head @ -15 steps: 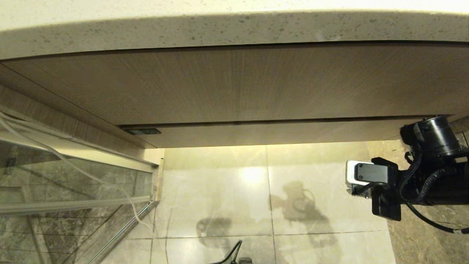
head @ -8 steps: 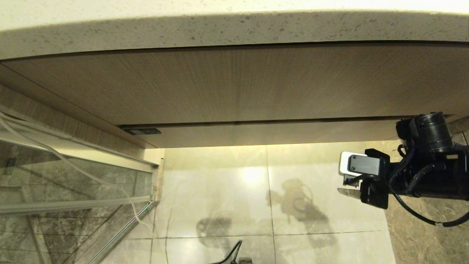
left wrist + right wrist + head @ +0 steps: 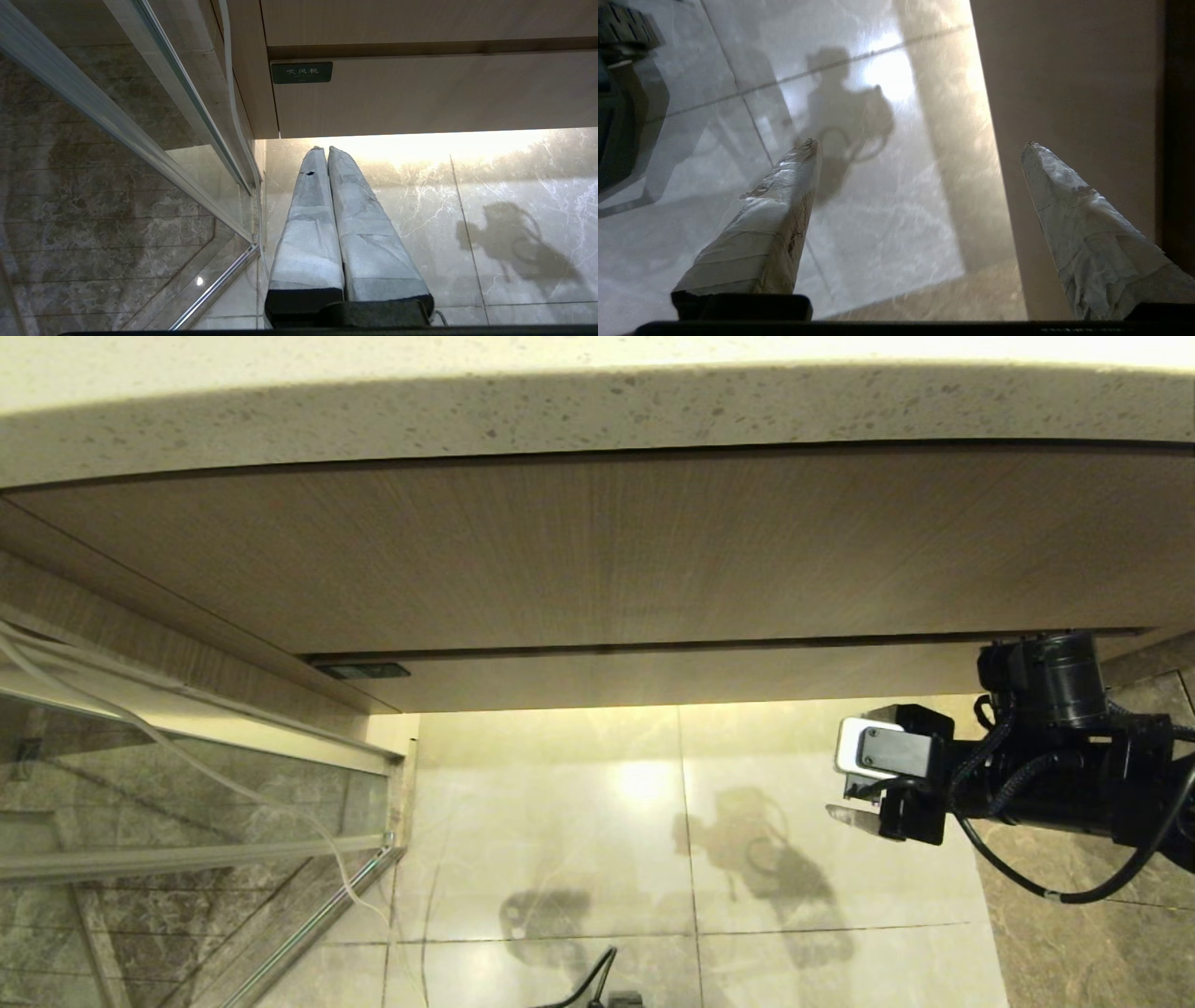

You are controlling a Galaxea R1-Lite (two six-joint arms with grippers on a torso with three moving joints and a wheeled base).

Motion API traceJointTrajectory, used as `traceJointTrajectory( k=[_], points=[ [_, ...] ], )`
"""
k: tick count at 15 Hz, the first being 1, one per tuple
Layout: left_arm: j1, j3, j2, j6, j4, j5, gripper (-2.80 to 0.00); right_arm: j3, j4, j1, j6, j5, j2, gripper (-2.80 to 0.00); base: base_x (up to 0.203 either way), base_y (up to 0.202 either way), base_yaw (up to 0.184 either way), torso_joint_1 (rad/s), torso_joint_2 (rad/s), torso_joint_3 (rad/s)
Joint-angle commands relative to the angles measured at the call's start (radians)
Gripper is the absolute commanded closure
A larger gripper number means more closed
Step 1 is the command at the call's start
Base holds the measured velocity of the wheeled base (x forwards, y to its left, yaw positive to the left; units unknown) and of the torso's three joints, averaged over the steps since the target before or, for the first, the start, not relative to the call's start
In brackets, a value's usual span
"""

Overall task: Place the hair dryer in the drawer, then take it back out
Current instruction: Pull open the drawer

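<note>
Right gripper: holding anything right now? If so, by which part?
Nothing. The right gripper is open with only floor and the drawer front between its fingers. The left gripper is shut and empty too.

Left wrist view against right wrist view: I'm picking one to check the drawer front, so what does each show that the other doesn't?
Only the left wrist view shows the small dark label with Chinese characters at a corner of the drawer, the glass partition, and the left gripper, jaws together. Only the right wrist view shows the right gripper, jaws wide apart with nothing between them, beside a plain wood panel. Both share the pale marble floor carrying the robot's shadow. No hair dryer appears in either.
</note>
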Motion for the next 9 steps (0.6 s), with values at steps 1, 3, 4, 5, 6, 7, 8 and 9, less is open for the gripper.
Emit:
traceJointTrajectory(
  k=[1, 3, 4, 5, 6, 7, 8, 9],
  points=[
    [0.0, 0.04, 0.0, -0.001, -0.001, 0.0, 0.0, 0.014, -0.046, -0.014, -0.044, 0.061, 0.011, -2.8, 0.0, 0.0, 0.0, 0.0, 0.0, 0.0],
    [0.0, 0.04, 0.0, -0.001, -0.002, 0.0, 0.0, 0.026, -0.117, -0.051, -0.107, 0.121, 0.013, -2.8, 0.0, 0.0, 0.0, 0.0, 0.0, 0.0],
    [0.0, 0.04, 0.0, 0.0, -0.001, 0.0, 0.0, 0.045, -0.159, -0.074, -0.156, 0.147, 0.013, -2.8, 0.0, 0.0, 0.0, 0.0, 0.0, 0.0],
    [0.0, 0.04, 0.0, 0.0, -0.001, 0.0, 0.0, 0.069, -0.183, -0.098, -0.183, 0.176, 0.009, -2.8, 0.0, 0.0, 0.0, 0.0, 0.0, 0.0],
    [0.0, 0.04, 0.0, 0.0, -0.001, 0.0, 0.0, 0.082, -0.197, -0.118, -0.195, 0.206, 0.002, -2.8, 0.0, 0.0, 0.0, 0.0, 0.0, 0.0],
    [0.0, 0.04, 0.0, 0.0, -0.002, 0.0, 0.0, 0.087, -0.209, -0.129, -0.202, 0.228, -0.001, -2.8, 0.0, 0.0, 0.0, 0.0, 0.0, 0.0],
    [0.0, 0.04, 0.0, -0.001, -0.001, 0.0, 0.0, 0.089, -0.219, -0.13, -0.212, 0.233, -0.002, -2.8, 0.0, 0.0, 0.0, 0.0, 0.0, 0.0],
    [0.0, 0.04, 0.0, 0.0, -0.002, 0.0, 0.0, 0.092, -0.229, -0.129, -0.218, 0.233, 0.003, -2.8, 0.0, 0.0, 0.0, 0.0, 0.0, 0.0]
  ],
)
